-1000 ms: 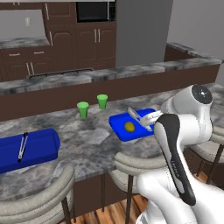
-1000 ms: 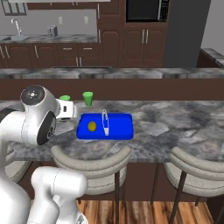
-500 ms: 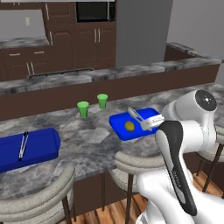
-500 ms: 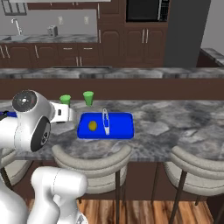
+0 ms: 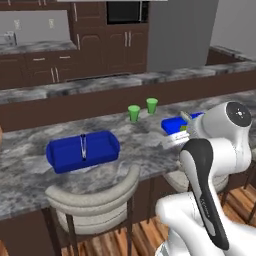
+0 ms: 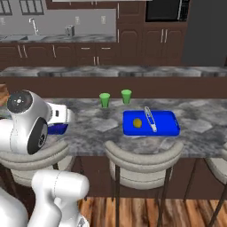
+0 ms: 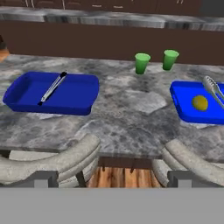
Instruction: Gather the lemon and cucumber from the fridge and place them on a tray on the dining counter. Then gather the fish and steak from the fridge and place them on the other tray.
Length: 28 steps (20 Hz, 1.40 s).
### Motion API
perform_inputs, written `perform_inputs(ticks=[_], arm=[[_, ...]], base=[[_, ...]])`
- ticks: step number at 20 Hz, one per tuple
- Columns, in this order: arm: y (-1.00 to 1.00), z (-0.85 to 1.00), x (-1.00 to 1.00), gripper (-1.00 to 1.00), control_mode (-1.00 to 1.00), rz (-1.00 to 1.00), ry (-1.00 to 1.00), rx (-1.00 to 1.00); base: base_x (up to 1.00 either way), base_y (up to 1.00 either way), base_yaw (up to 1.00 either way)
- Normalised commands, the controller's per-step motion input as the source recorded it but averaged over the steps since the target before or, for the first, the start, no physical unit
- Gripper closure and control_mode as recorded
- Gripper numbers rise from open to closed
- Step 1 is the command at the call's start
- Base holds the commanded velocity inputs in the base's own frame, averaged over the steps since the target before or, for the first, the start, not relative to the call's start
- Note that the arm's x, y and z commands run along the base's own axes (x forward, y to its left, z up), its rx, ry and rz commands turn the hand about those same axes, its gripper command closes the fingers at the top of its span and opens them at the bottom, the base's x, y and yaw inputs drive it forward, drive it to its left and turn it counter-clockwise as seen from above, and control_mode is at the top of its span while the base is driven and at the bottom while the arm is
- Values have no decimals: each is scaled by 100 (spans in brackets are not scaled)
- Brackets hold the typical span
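The lemon [image 7: 200,103] is seen lying in the right-hand blue tray [image 7: 186,109] on the dining bench [image 7: 127,118], beside a pair of metal tongs [image 7: 213,89]. The left-hand blue tray [image 7: 26,94] holds a second pair of tongs [image 7: 51,88] and no food. Two green cups [image 7: 141,63] stand between the trays, nearer the far edge of the bench. The gripper [image 7: 113,178] is held back from the bench, over the gap between two stools [image 7: 61,159], with the jaws spread wide and nothing between them.

Judged from this, the lemon is delivered and the cucumber is the next item to be gathered, so a trip to the light grey fridge [image 5: 182,35] beyond the far counter is called for. The arm is best drawn in close to the body before the base is driven, so that the stool backs and the bench edge are not swept.

When the cucumber is brought, it should be lowered onto the bare floor of the right-hand tray on the side of the lemon away from the tongs, and the low rim should be cleared on the way in. Open room is offered by the marbled top between the trays; the cups are best passed well apart.
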Motion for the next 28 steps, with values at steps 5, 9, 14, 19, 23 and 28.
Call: perform_inputs(ticks=[5,9,14,19,23,28], arm=[[0,0,0,-100,100,0,0,0],[0,0,0,-100,100,0,0,0],[0,0,0,-100,100,0,0,0],[0,0,0,-100,100,0,0,0],[0,0,0,-100,100,0,0,0],[0,0,0,-100,100,0,0,0]], base=[[-6,100,10],[-6,100,12],[-24,100,13],[-28,100,16],[-2,100,24],[16,98,33]])
